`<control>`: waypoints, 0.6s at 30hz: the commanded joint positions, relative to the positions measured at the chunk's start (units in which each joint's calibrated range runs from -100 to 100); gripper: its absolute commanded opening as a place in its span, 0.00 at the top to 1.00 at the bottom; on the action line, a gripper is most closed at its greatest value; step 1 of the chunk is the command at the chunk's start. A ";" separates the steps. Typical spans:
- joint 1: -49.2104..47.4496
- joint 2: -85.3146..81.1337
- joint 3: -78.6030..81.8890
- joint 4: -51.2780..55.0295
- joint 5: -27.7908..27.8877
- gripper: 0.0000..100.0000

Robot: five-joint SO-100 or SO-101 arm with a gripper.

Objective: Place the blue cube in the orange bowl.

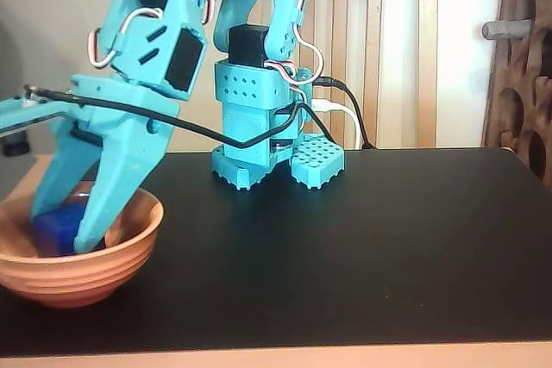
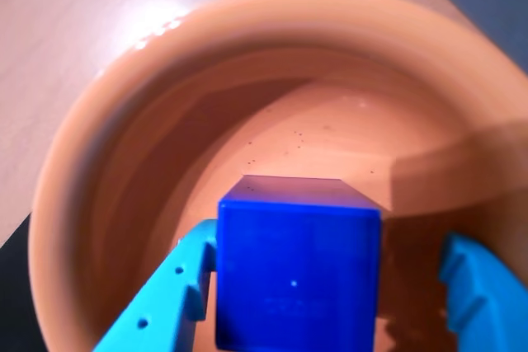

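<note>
Down at the bench's near left corner, in the fixed view, the turquoise gripper [image 1: 62,239] reaches inside the orange bowl [image 1: 86,275], its two fingers straddling the blue cube [image 1: 59,228] low in the bowl. Seen from the wrist view, the blue cube [image 2: 297,274] sits over the floor of the orange bowl [image 2: 124,146]; one finger [image 2: 169,294] touches its left face, while the other stands clear with a gap, so the gripper [image 2: 318,298] is released. Judging by this, placement is nearly finished; next the arm should lift straight out without nudging the cube.
</note>
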 commanded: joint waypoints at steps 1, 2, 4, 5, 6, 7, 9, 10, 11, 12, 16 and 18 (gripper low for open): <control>0.36 -1.82 -4.09 -1.38 0.24 0.67; 0.36 -2.08 -4.09 -1.38 0.24 0.67; 0.36 -2.50 -4.09 -1.38 0.24 0.67; 0.36 -2.59 -4.09 -1.38 0.24 0.67; 0.36 -2.76 -4.09 -1.38 0.24 0.67; 0.36 -3.18 -4.09 -1.38 0.24 0.67; 0.26 -4.72 -4.09 -1.29 0.29 0.67; 0.26 -5.49 -4.09 -1.21 0.29 0.67; 0.26 -7.10 -4.09 -1.03 0.29 0.67; 0.26 -7.87 -4.09 -1.03 0.29 0.67; -0.44 -12.56 -4.09 -0.68 0.29 0.67; -0.74 -14.52 -3.91 -0.68 0.29 0.67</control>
